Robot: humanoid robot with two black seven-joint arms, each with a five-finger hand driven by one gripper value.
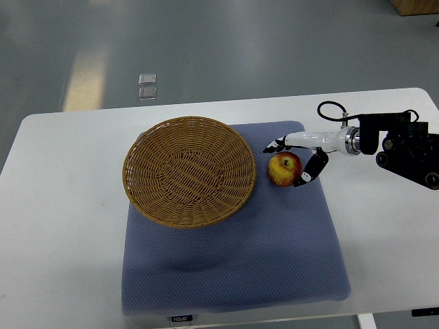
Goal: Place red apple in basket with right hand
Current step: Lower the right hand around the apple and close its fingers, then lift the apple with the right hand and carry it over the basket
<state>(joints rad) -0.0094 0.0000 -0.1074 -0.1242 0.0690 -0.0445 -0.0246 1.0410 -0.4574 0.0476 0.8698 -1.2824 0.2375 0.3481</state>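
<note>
1. A white table (pixel 62 226) is spanning the frame, with grey floor lying beyond its far edge.
2. A blue mat (pixel 233 267) is covering the table's middle; a small dark tag (pixel 180 318) is sitting on its near edge, with print too small to read.
3. A basket (pixel 189 171) is resting on the mat's far left part, its left rim hanging over the mat's edge onto the table. It is holding nothing.
4. The apple (pixel 285 168) is lying on the mat just right of the basket, close to the rim but not touching it. It is red with a yellow patch, stem side facing up.
5. The right hand (pixel 296 160) is reaching in from the right edge and closing around the apple: the fingers (pixel 276 145) are curving over its far side, and the thumb (pixel 312 169) is at its right side. The hand is not yet grasping the apple, which is sitting on the mat, not lifted.
6. The right arm (pixel 405 147), black at the wrist with a looped cable, is hanging over the table's right part.
7. The left arm is out of frame.
</note>
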